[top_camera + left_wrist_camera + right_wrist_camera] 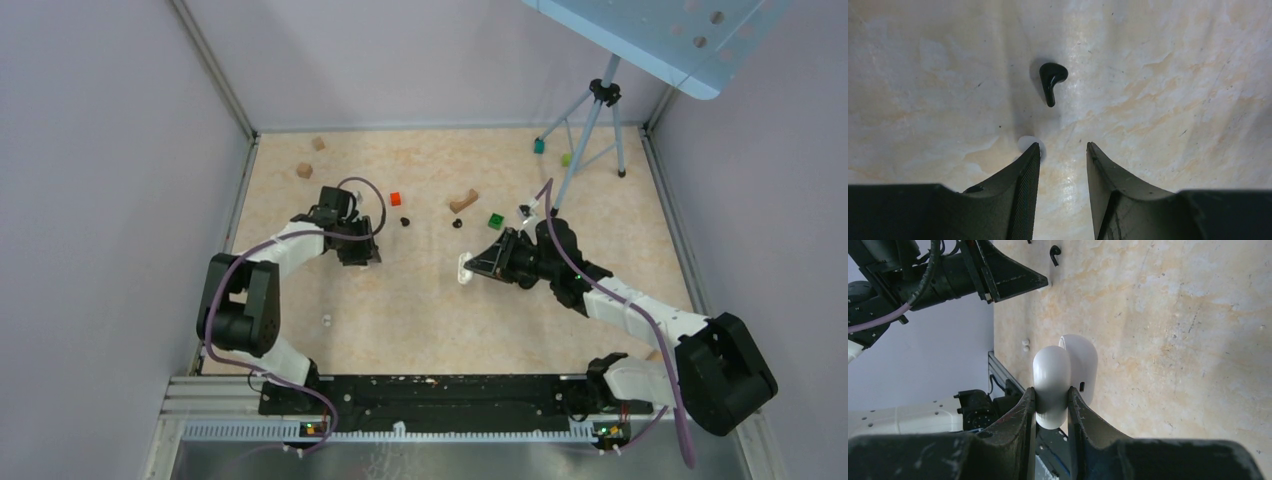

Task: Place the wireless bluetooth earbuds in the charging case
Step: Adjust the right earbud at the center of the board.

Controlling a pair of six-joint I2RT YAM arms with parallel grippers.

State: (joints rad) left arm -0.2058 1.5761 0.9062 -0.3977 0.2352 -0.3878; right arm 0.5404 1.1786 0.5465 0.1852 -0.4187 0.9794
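The white charging case (1079, 362) is held off to the right of the table's middle, in the right gripper (1052, 396). Its fingers are pressed onto the case from both sides. In the right wrist view the case shows 2 rounded white halves side by side. The fingers pinch the nearer half, and the farther half carries a small dark slot. From above, the case (465, 268) sticks out of the right gripper (481, 265) towards the left, well above the beige table (420, 330).

The 2 black earbuds both lie on the table, well apart from the case and farther from the arm bases. 1 earbud (457, 224) lies beyond the case. The other earbud (405, 222) lies farther left, near the left gripper (362, 252). In the left wrist view this earbud (1052, 80) rests just beyond the left gripper's (1063, 150) fingertips. Those fingers are spread, with bare table between them, and do not touch the earbud. A small white round bit (1027, 144) peeks out beside 1 fingertip.

Farther out are a red block (395, 198), a green block (495, 220) and a brown arched piece (463, 202). 2 wooden blocks (304, 170) lie at the far left, and a tripod (598, 120) stands at the far right.
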